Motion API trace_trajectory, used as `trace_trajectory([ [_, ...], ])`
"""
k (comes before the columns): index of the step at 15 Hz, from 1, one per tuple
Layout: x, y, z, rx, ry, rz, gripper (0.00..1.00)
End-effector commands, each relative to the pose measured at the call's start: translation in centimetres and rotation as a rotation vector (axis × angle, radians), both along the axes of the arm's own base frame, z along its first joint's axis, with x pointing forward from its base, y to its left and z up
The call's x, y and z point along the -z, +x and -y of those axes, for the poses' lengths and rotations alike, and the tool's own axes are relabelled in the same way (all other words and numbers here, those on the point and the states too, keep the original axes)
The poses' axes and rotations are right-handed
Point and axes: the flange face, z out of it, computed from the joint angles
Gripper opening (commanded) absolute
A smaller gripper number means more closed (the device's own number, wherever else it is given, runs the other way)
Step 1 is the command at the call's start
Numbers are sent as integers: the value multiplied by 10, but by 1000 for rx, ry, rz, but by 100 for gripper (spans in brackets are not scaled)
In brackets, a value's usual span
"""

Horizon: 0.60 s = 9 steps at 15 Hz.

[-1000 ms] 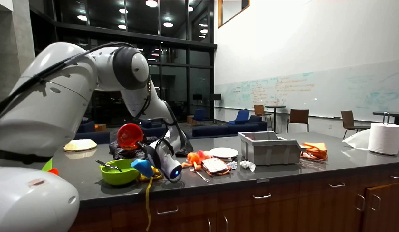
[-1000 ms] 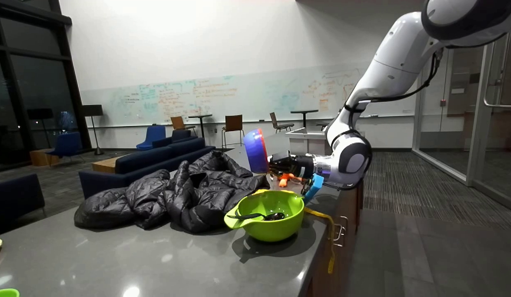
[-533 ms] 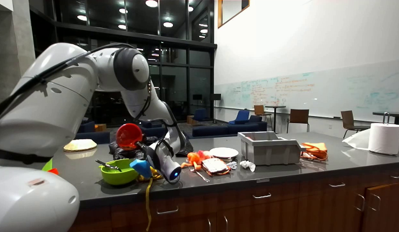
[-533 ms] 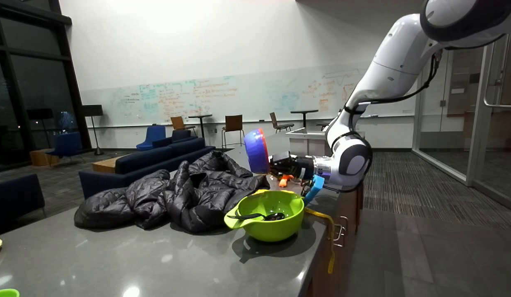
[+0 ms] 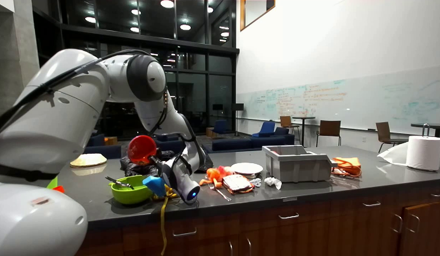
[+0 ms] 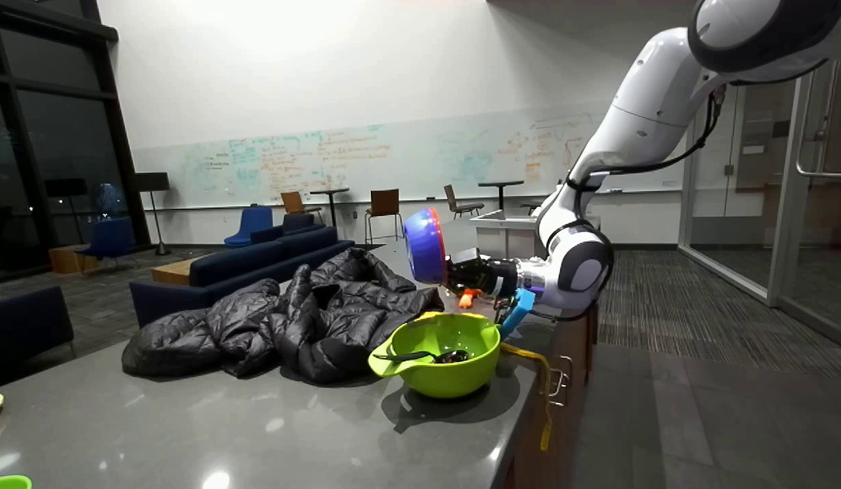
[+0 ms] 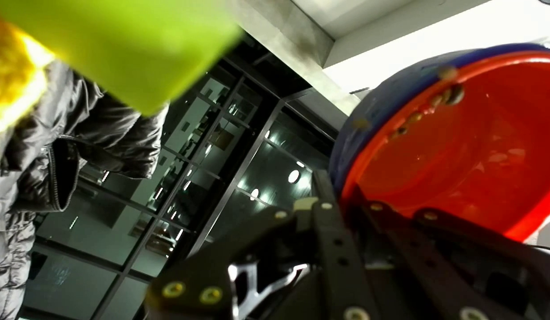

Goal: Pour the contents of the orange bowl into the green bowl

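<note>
- Tall dark windows (image 5: pixel 220 96) and a marked-up whiteboard (image 5: pixel 305 99) stand behind a long grey worktop (image 6: pixel 339 441) with wooden drawers (image 5: pixel 262 221) below it.
- White robot arm (image 6: pixel 638 122) reaches over the worktop, its end effector (image 7: pixel 342 195) clenched on the rim of the orange bowl (image 6: pixel 426 246), one finger outside the wall and another inside.
- Orange bowl: red-orange within, blue outside, held clear of the worktop and tipped onto its side, mouth facing back towards the wrist. It sits higher than the green bowl (image 6: pixel 454 380) in both exterior views; I cannot tell whether it is squarely above it.
- Small brownish bits (image 7: pixel 456 94) show at the orange bowl's rim in the wrist view, some blurred.
- Green bowl: upright on the worktop near the edge, with a dark utensil (image 6: pixel 403 356) in it, handle over the lip.
- Light-blue block (image 6: pixel 517 312) at the wrist, near the green bowl; contact is unclear.
- Yellow strip (image 6: pixel 545 407) hanging over the worktop's edge.
- Black puffer jacket (image 6: pixel 244 333) in a heap on the worktop.
- Further along: an orange-and-pink bundle (image 5: pixel 215 174), a fork (image 5: pixel 221 193), a white plate (image 5: pixel 247 168), crumpled white paper (image 5: pixel 273 182), a grey bin (image 5: pixel 298 169), an orange pouch (image 5: pixel 348 164) and a paper towel roll (image 5: pixel 424 153).
</note>
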Motion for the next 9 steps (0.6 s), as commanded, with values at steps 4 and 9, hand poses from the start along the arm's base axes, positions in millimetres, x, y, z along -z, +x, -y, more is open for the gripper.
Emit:
trace_trajectory([
  [4, -2, 2, 4, -35, 24, -17, 2],
  [9, -1, 1, 3, -49, 36, -33, 2],
])
